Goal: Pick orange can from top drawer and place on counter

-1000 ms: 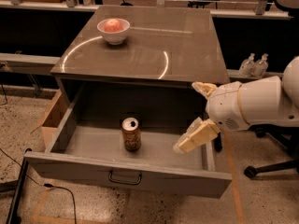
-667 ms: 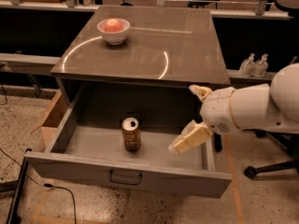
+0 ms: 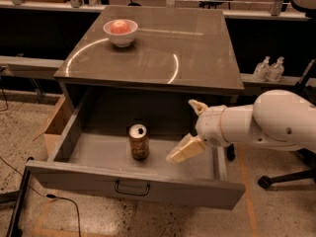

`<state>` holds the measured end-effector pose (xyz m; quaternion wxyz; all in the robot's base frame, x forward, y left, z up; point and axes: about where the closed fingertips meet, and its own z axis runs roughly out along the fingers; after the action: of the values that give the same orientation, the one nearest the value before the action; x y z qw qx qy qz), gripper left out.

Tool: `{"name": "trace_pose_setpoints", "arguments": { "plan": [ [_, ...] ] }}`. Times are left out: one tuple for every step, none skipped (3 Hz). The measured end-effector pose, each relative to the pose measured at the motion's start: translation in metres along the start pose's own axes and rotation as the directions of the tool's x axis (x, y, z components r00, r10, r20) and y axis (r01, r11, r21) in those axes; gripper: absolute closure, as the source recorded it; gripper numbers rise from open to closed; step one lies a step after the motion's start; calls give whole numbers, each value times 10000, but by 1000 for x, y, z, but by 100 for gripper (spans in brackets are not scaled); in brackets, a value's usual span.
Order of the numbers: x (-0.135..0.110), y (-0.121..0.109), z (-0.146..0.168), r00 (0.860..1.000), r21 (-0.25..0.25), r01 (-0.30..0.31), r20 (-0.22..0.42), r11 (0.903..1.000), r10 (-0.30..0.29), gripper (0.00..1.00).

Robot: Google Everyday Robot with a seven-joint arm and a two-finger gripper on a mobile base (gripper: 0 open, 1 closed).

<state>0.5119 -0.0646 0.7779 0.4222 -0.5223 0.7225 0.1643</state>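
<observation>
The orange can point(image 3: 139, 142) stands upright in the open top drawer point(image 3: 133, 184), left of its middle, silver top showing. My gripper point(image 3: 190, 127) hangs over the drawer's right half, to the right of the can and apart from it. Its two pale fingers are spread wide, one point(image 3: 197, 106) up near the counter's front edge, the other point(image 3: 182, 150) low over the drawer floor. It holds nothing. The counter point(image 3: 163, 48) is the glossy grey-brown top above the drawer.
A white bowl with reddish fruit point(image 3: 120, 31) sits at the counter's back left. Two small bottles point(image 3: 269, 69) stand on a shelf to the right. A cardboard box point(image 3: 55, 124) is left of the drawer. A chair base point(image 3: 279, 179) is at the right.
My gripper and arm have moved left across the drawer, closer to the can. The can has not moved.
</observation>
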Motion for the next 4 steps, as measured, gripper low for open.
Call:
{"name": "trace_pose_setpoints", "arguments": {
  "plan": [
    [11,-2,30,9999,-284,-46,149,9996,51,0],
    [19,-3,56,9990,-523,-250,359,9983,269,0],
    [22,-4,85,9971,-830,-344,643,9960,398,0],
    [20,-2,106,9949,-1149,-348,899,9928,453,0]
  ]
}}
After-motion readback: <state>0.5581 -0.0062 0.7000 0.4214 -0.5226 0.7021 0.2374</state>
